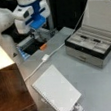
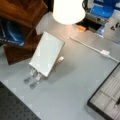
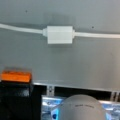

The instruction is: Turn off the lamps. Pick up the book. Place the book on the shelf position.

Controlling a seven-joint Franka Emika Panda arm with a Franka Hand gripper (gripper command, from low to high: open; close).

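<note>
The book (image 1: 56,93) is a white spiral-bound notebook; it leans tilted on a silver stand (image 2: 33,77) near the cabinet, also as the book (image 2: 47,52). The lamps show as a cream shade (image 2: 68,10), glowing bright, and as a shade's edge (image 1: 1,57). The shelf position is the dark wooden cabinet top (image 1: 9,85), (image 2: 22,11). My gripper (image 1: 40,36) hangs under the blue wrist at a front view's top left, above the table's far edge, apart from the book. Below it the wrist view shows the white inline cable switch (image 3: 60,34); no fingers appear there.
A white cable with the switch (image 1: 45,57), (image 2: 105,52) crosses the grey table. An orange block (image 1: 43,46), (image 3: 16,76) lies by the table's far edge. An open grey lidded case (image 1: 94,43), (image 2: 107,96) stands beside the book's area. Blue items (image 2: 11,33) sit inside the cabinet.
</note>
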